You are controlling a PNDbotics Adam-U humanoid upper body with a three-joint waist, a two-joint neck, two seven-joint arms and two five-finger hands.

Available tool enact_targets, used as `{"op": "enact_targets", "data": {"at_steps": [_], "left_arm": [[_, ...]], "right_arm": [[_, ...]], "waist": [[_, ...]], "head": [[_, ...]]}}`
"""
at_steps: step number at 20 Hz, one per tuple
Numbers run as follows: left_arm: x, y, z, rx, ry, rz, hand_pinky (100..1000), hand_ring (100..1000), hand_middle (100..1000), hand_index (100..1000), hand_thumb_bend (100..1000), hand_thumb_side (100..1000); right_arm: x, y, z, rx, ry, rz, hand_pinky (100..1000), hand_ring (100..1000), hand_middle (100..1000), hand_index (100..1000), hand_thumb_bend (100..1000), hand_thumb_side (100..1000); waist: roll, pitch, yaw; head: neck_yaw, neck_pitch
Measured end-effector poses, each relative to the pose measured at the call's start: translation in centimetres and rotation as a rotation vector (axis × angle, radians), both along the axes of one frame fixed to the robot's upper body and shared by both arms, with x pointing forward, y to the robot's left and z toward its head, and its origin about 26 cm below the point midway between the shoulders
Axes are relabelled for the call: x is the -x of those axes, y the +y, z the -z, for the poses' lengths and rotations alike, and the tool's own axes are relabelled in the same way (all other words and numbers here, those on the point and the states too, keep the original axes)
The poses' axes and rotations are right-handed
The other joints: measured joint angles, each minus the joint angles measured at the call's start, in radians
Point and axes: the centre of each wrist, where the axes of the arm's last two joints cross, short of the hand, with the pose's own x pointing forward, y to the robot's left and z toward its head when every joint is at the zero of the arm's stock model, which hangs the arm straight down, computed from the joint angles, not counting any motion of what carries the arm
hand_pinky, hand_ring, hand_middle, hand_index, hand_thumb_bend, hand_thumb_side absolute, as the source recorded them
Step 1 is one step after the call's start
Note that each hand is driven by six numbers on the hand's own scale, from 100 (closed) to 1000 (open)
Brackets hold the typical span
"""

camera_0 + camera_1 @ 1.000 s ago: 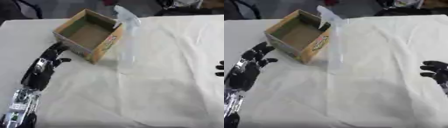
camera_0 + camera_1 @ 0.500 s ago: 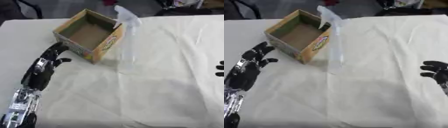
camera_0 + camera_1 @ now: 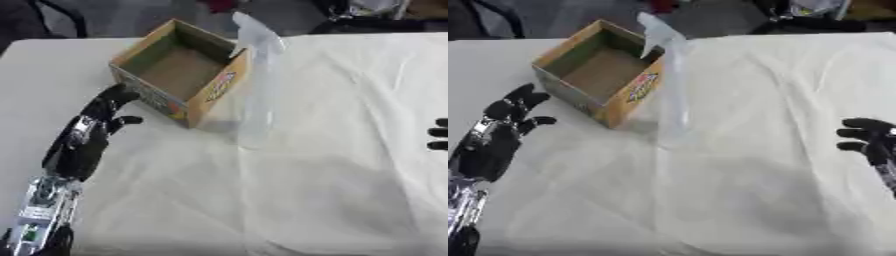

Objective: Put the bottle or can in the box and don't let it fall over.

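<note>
White-clothed counter (image 3: 350, 150): clear spray bottle (image 3: 256, 90) upright, beside open box (image 3: 179, 75), not yet inside; both robot hands (image 3: 500, 135) (image 3: 872, 140) spread, holding nothing.

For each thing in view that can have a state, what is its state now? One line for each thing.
Box: open at the top, nothing inside, upright on the table.
Spray bottle: clear, upright, outside the box beside its right wall.
Left hand: open, holding nothing, left of the box.
Right hand: open, holding nothing, at the right edge.
</note>
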Motion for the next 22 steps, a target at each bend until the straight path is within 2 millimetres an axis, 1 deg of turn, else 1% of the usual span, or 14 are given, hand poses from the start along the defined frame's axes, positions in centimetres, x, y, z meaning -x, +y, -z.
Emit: {"op": "enact_targets", "data": {"at_steps": [4, 8, 13, 18, 22], "left_arm": [[0.0, -0.1, 0.0, 0.001, 0.002, 0.006, 785, 1000, 811, 964, 150, 894], [0.0, -0.2, 0.0, -0.003, 0.003, 0.018, 785, 1000, 809, 964, 151, 896], [-0.1, -0.4, 0.0, -0.005, 0.005, 0.03, 784, 1000, 807, 963, 153, 905], [-0.2, -0.8, -0.1, -0.007, 0.002, 0.05, 784, 1000, 806, 963, 153, 898], [-0.3, -1.1, -0.1, 0.003, 0.001, 0.064, 783, 1000, 803, 963, 155, 900]], "right_arm": [[-2.8, 0.6, -2.5, 0.057, -0.075, -0.043, 781, 845, 831, 864, 100, 470], [-5.6, 1.8, -5.1, 0.09, -0.154, -0.08, 784, 850, 838, 869, 100, 470], [-8.4, 3.5, -6.9, 0.108, -0.187, -0.117, 782, 851, 840, 869, 100, 470], [-10.8, 4.8, -7.9, 0.131, -0.187, -0.123, 782, 851, 843, 869, 100, 463], [-12.2, 6.0, -7.2, 0.149, -0.151, -0.122, 780, 851, 842, 868, 100, 452]], "waist": [[-0.003, -0.001, 0.01], [-0.005, -0.001, 0.022], [-0.005, 0.001, 0.04], [0.001, 0.002, 0.058], [0.005, 0.002, 0.073]], "head": [[-0.011, 0.0], [-0.023, 0.0], [-0.038, -0.001], [-0.056, -0.001], [-0.069, -0.001]]}}
